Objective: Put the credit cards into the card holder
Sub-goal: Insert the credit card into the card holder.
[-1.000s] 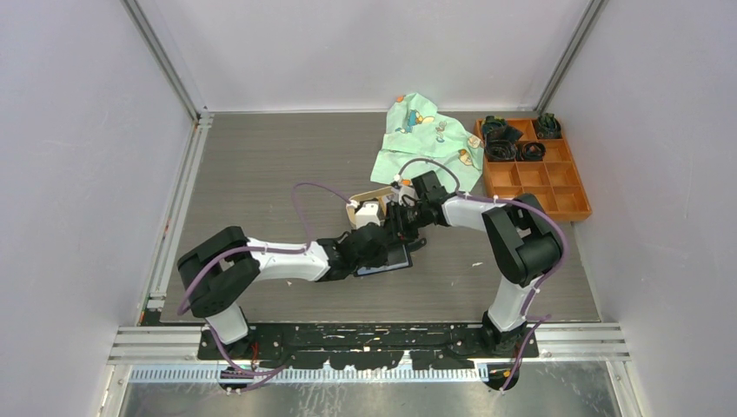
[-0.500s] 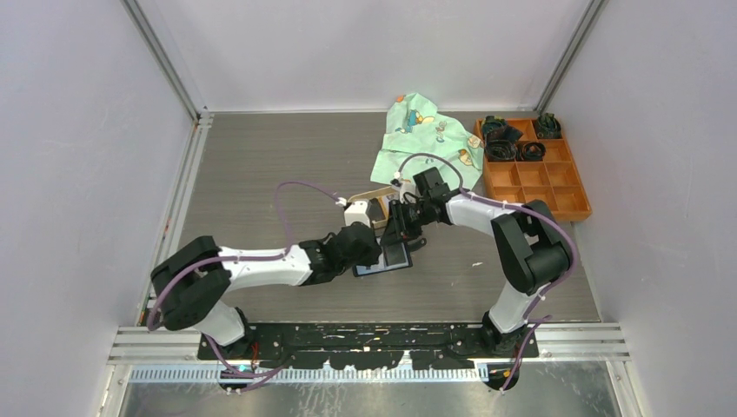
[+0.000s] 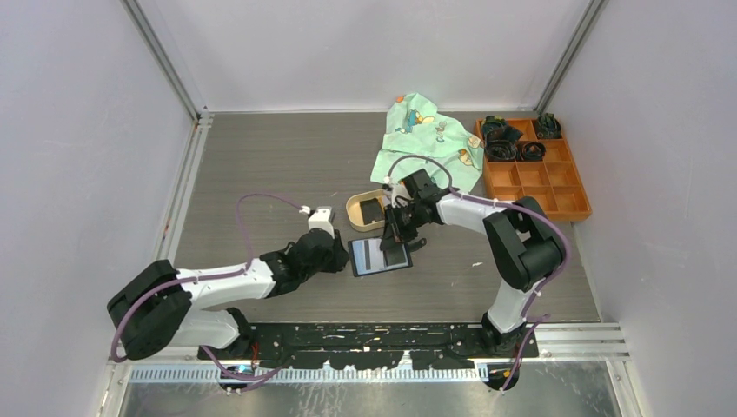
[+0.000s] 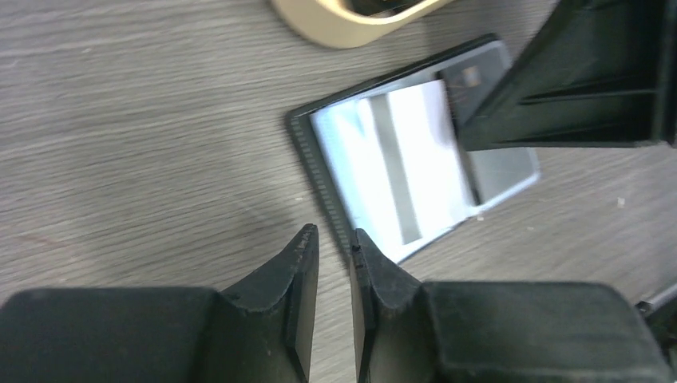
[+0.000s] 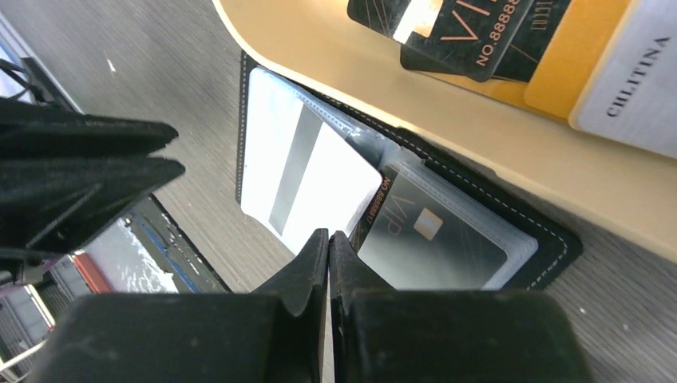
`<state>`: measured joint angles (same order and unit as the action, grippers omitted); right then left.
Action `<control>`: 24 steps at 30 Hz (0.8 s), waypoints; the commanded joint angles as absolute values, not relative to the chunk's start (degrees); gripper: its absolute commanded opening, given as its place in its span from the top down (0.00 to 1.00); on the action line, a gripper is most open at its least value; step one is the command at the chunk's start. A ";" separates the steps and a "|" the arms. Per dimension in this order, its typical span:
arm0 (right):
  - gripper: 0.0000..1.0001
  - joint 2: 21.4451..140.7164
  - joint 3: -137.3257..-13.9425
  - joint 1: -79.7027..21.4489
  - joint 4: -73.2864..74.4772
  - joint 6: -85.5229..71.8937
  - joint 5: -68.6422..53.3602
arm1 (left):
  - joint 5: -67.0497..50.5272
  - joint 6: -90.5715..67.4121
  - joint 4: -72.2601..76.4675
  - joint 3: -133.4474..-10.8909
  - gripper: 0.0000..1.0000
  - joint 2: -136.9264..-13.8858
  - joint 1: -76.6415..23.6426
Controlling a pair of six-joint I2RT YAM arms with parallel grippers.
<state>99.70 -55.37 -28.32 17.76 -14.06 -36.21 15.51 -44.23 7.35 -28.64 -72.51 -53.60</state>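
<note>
- Top external view: the card holder (image 3: 380, 257) lies open and flat on the bench (image 3: 261, 174), just in front of the tan tray (image 3: 352, 213), probably so both arms can reach its pockets. The right tool (image 3: 395, 239) hangs over its far half. The left tool (image 3: 337, 258) sits just beside its left edge.
- Left wrist view: the left tool (image 4: 331, 247) is all but closed, with a thin slit between its fingers and nothing held, apparently standing by to steady the black holder. A white card (image 4: 383, 163) with a grey stripe lies across the holder's left half.
- Right wrist view: the right tool (image 5: 327, 239) is pinched together with nothing visible in its grip. Its tips are at the white card's corner, seemingly to nudge the card into a pocket. A dark VIP card (image 5: 431, 231) sits under a clear sleeve, and spare cards (image 5: 471, 36) wait in the tray.
</note>
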 commanded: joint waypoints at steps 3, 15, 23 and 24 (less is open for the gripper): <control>0.93 102.58 -58.90 -29.95 19.20 -12.45 -32.45 | 11.86 -43.33 9.54 -27.15 0.80 -74.27 -50.26; 0.93 105.83 -62.23 -31.55 18.84 -12.93 -36.81 | 6.07 -43.59 12.79 -29.12 0.83 -82.36 -49.10; 0.92 100.24 -61.36 -31.48 21.44 -8.36 -30.04 | 5.99 -43.25 11.96 -28.81 0.83 -80.38 -48.65; 0.93 100.65 -61.42 -31.51 21.80 -8.21 -29.64 | 5.91 -43.24 11.83 -28.83 0.83 -80.25 -48.65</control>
